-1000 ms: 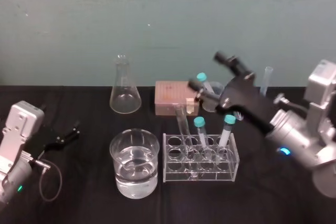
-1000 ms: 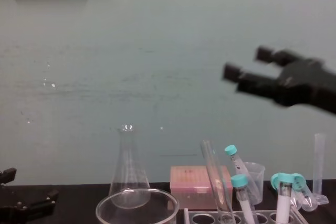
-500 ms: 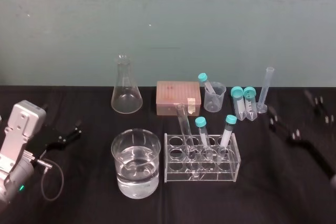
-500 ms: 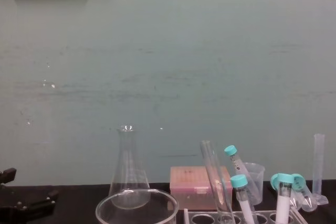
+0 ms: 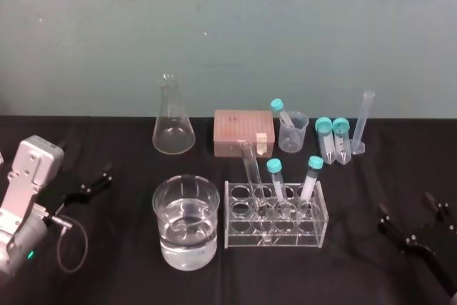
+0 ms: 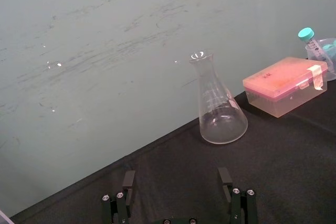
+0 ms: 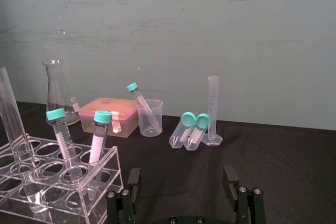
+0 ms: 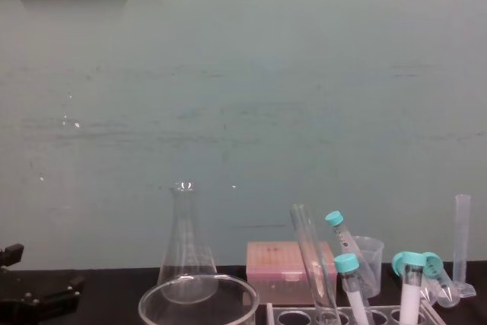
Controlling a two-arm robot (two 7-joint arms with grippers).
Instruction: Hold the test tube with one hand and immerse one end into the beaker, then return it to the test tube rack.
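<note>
Test tube (image 5: 251, 169) in rack (image 5: 314, 236), right tool (image 5: 407, 209) dropped low, left tool (image 6: 176, 176) parked, both released

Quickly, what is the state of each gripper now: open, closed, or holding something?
left gripper: open, holding nothing.
right gripper: open, holding nothing.
</note>
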